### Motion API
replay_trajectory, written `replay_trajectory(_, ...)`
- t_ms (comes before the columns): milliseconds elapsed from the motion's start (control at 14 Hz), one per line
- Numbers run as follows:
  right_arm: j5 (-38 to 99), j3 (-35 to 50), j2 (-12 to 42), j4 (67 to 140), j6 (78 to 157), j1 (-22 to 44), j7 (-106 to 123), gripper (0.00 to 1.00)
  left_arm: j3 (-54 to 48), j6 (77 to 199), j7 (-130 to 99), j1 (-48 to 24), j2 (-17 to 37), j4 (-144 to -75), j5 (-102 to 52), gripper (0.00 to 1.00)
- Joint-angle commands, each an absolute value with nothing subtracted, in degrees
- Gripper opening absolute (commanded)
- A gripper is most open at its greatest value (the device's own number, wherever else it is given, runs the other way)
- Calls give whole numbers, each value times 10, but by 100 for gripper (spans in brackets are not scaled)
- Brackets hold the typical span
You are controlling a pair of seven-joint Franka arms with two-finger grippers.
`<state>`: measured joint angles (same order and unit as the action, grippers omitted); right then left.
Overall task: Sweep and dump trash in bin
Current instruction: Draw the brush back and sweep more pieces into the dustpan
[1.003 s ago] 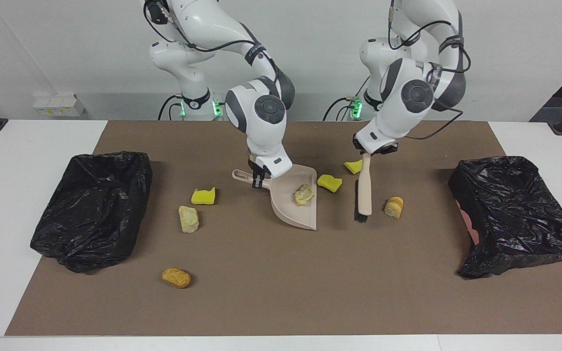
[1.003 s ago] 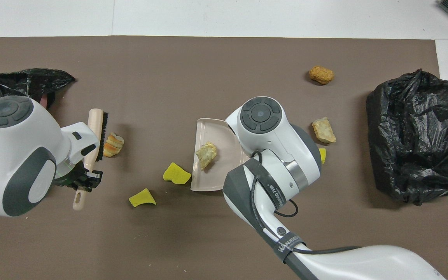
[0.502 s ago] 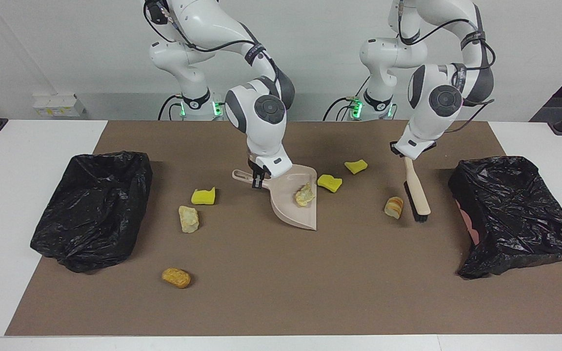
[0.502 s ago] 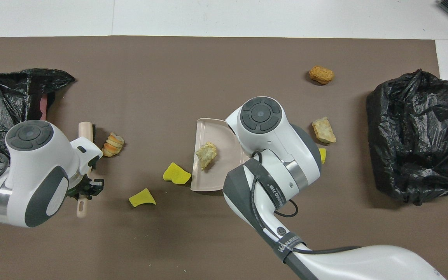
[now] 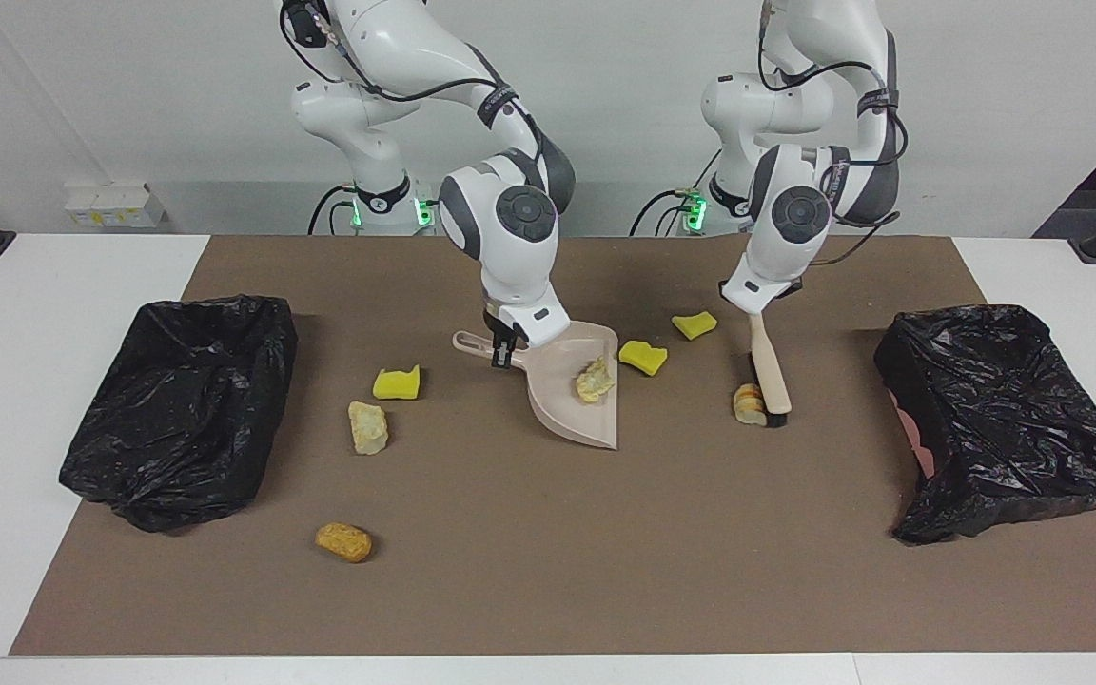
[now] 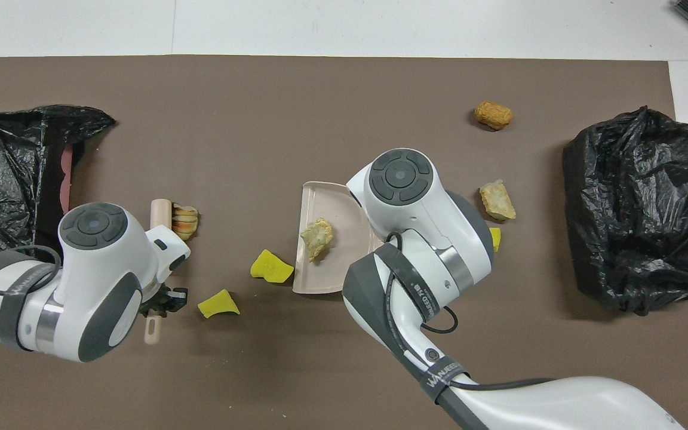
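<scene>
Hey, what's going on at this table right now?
Two robot arms are sweeping up scattered trash. The right claw holds the dustpan flat on the mat with one pale lump already in it. The left claw holds the brush, its bristles against a striped bread piece. Five other pieces lie loose on the mat, and a black-lined bin sits at each end.

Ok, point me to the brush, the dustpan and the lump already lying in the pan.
brush [image 5: 771, 370], facing view, on its pale handle.
dustpan [image 5: 575, 421], facing view, on the bare tray floor near its open lip.
lump in the pan [image 6: 317, 236], overhead view, on the middle of the cream piece.
</scene>
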<state>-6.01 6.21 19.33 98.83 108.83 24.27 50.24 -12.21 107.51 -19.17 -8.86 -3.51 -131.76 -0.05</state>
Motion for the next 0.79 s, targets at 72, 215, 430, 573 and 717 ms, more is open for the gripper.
replay_trajectory(72, -69, 66, 181, 1006, 1111, 236, 522, 0, -199, 1118, -277, -97, -49, -1339, -35, 0)
replay_trajectory(215, -69, 67, 180, 1006, 1114, 241, 527, 0, -224, 1139, -307, -98, -47, -1338, -64, 0)
replay_trajectory(430, -69, 67, 180, 1007, 1118, 242, 528, 0, -275, 1145, -322, -98, -50, -1335, -84, 0)
replay_trajectory(573, -69, 67, 182, 1006, 1129, 241, 528, 0, -293, 1141, -325, -99, -54, -1333, -84, 0)
replay_trajectory(717, -68, 67, 182, 1006, 1129, 241, 528, 0, -294, 1136, -330, -115, -54, -1328, -79, 0)
